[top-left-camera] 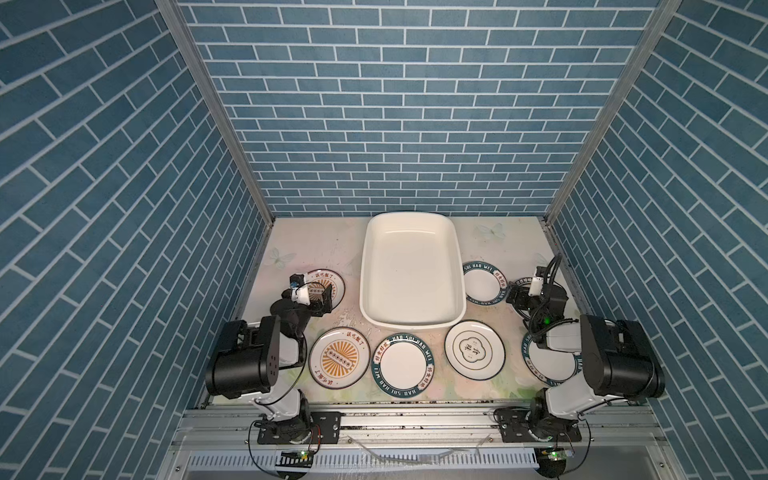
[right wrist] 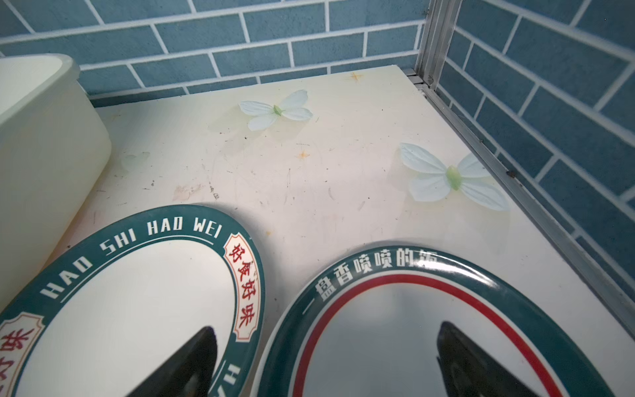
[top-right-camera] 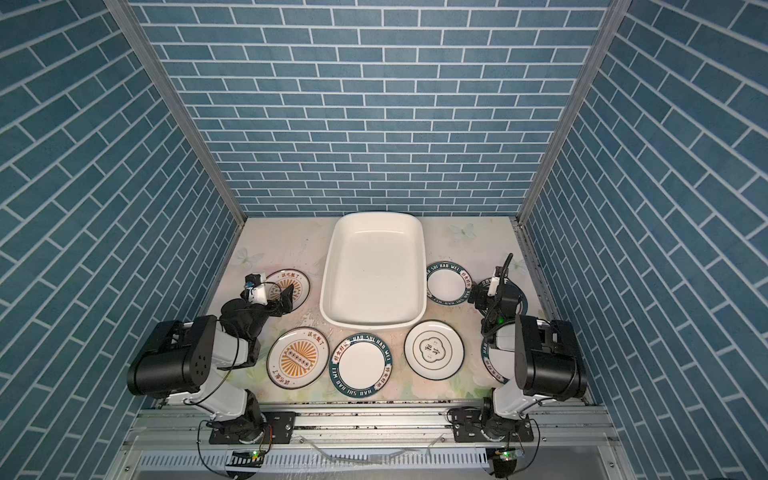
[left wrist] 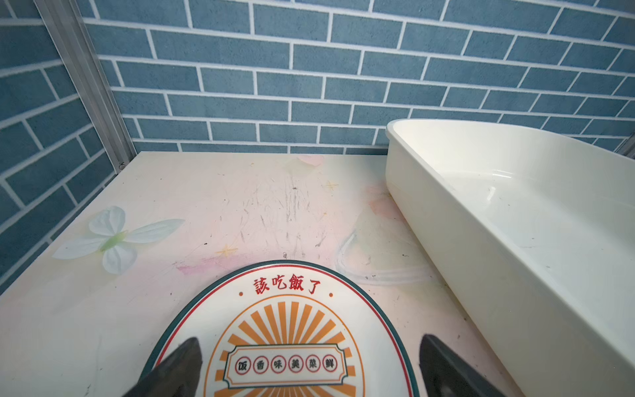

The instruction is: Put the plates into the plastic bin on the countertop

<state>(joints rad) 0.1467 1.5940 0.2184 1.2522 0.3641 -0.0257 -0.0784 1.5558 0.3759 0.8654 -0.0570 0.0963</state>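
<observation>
Jaws spread wide on both my grippers, nothing held; my left gripper [left wrist: 309, 340] hangs over a sunburst plate [left wrist: 285, 309] near the plastic bin [left wrist: 446, 240]; my right gripper [right wrist: 326, 326] straddles a lettered green-rimmed plate [right wrist: 137, 292] and a red-ringed plate [right wrist: 412, 343]; all rest on the countertop [left wrist: 240, 206], outside the bin.

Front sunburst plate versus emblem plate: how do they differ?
The front sunburst plate has orange rays and red lettering; the emblem plate has a dark-outlined quatrefoil on plain white. In both top views the sunburst plate lies further left than the emblem plate. Both are round, outside the bin.
</observation>
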